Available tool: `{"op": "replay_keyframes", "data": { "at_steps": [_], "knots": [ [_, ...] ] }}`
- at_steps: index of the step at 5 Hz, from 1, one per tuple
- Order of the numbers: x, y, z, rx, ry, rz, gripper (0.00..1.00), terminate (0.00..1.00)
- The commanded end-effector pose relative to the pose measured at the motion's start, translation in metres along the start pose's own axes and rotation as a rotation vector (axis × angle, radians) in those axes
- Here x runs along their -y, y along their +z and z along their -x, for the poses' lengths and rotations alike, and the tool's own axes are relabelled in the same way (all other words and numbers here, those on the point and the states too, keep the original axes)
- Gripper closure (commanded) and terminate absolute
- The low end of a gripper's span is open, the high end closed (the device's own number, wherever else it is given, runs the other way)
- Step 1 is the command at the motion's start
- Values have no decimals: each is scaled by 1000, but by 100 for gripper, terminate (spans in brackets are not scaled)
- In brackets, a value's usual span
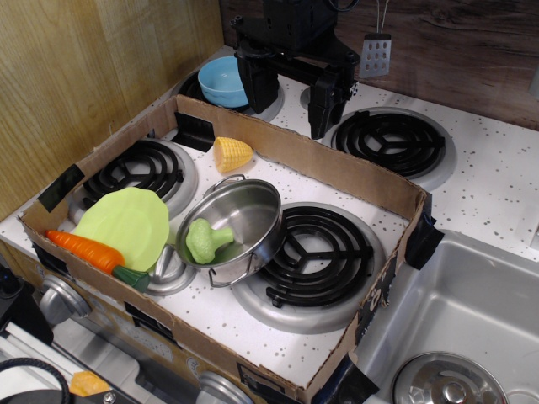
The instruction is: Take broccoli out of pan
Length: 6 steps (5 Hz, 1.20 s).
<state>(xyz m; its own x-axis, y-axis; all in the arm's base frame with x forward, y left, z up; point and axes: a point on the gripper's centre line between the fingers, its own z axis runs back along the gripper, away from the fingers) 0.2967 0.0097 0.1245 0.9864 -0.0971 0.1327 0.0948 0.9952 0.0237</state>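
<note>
Near and left of the spread, empty claw (293, 94), the broccoli (205, 240) is seen lying in the tilted pan (253, 210), stem pointing right.

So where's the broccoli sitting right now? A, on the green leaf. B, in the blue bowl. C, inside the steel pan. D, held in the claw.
C: the broccoli lies inside the tilted pan, while the claw hangs open and empty up near the blue bowl.
</note>
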Motion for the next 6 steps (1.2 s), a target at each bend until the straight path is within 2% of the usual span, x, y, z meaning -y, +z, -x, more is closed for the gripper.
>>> {"op": "replay_keyframes", "data": {
  "at_steps": [1, 2, 3, 5, 6],
  "knots": [
    [0, 0, 0, 0, 0, 0, 0, 0],
    [-6, 6, 11, -34, -146, 73, 0, 0],
    [-8, 7, 27, -17, -313, 28, 0, 0],
    [-15, 0, 65, -2, -582, 12, 0, 0],
    [-18, -7, 76, 9, -617, 58, 0, 0]
  ]
}}
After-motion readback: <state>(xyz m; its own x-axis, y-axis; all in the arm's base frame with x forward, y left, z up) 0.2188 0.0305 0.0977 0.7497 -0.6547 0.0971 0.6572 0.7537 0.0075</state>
